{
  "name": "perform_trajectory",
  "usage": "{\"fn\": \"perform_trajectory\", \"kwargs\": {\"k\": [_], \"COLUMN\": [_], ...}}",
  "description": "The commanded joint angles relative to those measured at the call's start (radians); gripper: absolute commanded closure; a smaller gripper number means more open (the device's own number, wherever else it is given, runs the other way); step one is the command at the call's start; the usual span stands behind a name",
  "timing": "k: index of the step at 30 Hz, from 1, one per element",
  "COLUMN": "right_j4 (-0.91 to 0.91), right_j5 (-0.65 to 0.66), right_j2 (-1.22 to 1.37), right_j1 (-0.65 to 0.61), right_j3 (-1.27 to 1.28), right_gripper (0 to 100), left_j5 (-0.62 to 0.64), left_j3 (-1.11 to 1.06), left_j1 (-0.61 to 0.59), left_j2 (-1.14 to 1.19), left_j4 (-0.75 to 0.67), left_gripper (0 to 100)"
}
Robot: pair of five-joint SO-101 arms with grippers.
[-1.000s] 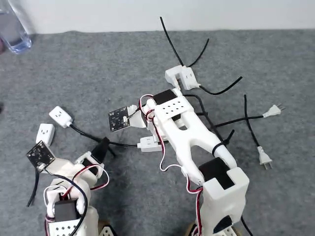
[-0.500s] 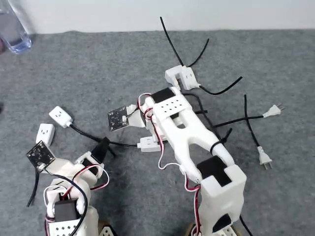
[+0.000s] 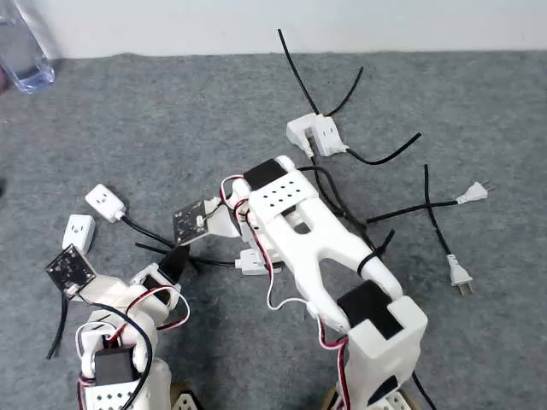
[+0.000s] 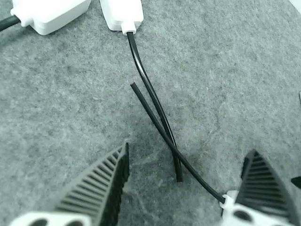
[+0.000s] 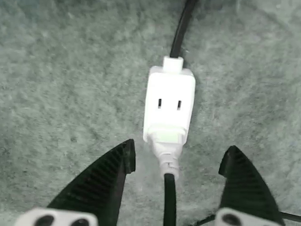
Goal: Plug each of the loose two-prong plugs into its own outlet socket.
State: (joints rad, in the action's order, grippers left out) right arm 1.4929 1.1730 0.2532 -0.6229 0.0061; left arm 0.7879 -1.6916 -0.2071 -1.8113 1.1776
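Two-prong plugs of white moulded plastic on thin black cords lie loose on the grey felt table, off to the right arm's outer side: the farther plug (image 3: 473, 192) with its prongs pointing away, the nearer plug (image 3: 460, 275) closer to that arm's base; both are well apart from either gripper. The right gripper (image 5: 178, 151) hangs with its black ribbed fingers spread and empty over a white rectangular socket block (image 5: 169, 101), which appears to have a plug already seated in one end. The left gripper (image 4: 188, 157) is likewise spread and empty above two crossed black cords (image 4: 160, 122), near two small white outlet cubes (image 3: 106, 201) (image 3: 79, 232).

Closing here would likely pinch the seated plug's cord and tug it out or drag the block; the light outlets would probably skid under a pushed plug unless braced; the cords tangled beneath the right arm could snag as it swings toward the loose plugs.
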Motion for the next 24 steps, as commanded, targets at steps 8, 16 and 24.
{"fn": "perform_trajectory", "kwargs": {"k": [8,16,24], "right_j4": [-0.056,-0.113,-0.185], "right_j5": [-0.017,-0.017,-0.017], "right_j2": [-0.004,0.162,0.225], "right_j1": [-0.042,-0.042,-0.038], "right_j3": [-0.026,-0.026,-0.026], "right_gripper": [71.7,71.7,78.9], "left_j5": [-0.003,-0.003,-0.003], "left_j3": [0.008,0.008,0.008], "left_j1": [-0.008,-0.008,-0.008], "left_j2": [-0.008,-0.008,-0.008], "left_j4": [-0.015,-0.02,-0.02], "left_gripper": [64,64,64]}}
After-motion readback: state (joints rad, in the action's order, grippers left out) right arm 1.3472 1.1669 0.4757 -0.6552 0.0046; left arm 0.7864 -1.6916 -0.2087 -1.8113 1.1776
